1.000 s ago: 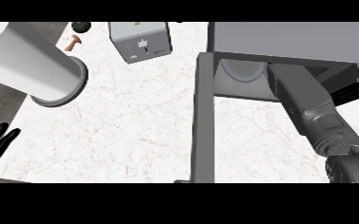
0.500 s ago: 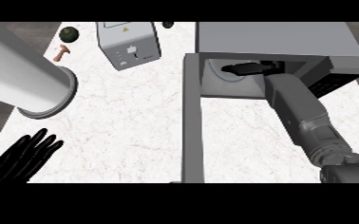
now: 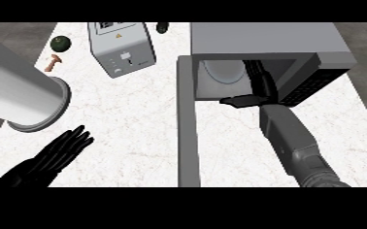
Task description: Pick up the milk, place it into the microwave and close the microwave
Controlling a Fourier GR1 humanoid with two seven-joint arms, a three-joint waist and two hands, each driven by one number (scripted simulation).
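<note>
Microwave (image 3: pixel 265 39) sits at about 1 o'clock on the white marble counter (image 3: pixel 136 116), grey top facing up, w/ its door (image 3: pixel 188 121) swung open and running as a long grey strip from the cavity's left edge down toward 6 o'clock. Inside the cavity there's a pale round shape, prob the turntable plate (image 3: pixel 224 72). Milk: can't make out any carton anywhere; if it's in the oven, the arm hides it.

Right hand (image 3: pixel 257 85) is reaching into the microwave opening, grey forearm coming up from about 5 o'clock. Hand looks like a dark elongated form inside the cavity w/ a part sticking out to the left at the opening's lower edge. Can't tell whether its fingers are spread or curled round anything.

Left hand (image 3: pixel 54 157) is at about 7 o'clock over the counter, fingers straight and slightly fanned, pointing toward 1 o'clock, holding nothing.

Other stuff: big grey cylinder (image 3: pixel 28 97) standing at 9 o'clock, rimmed base on the counter. Grey boxy appliance (image 3: pixel 122 46) at 11 o'clock, tilted. Small dark green round item (image 3: pixel 60 42) and a small brownish item (image 3: pixel 53 63) at about 10 o'clock, near each other but apart. Another small dark item (image 3: pixel 163 27) at 12 o'clock, just beside the microwave's corner.
</note>
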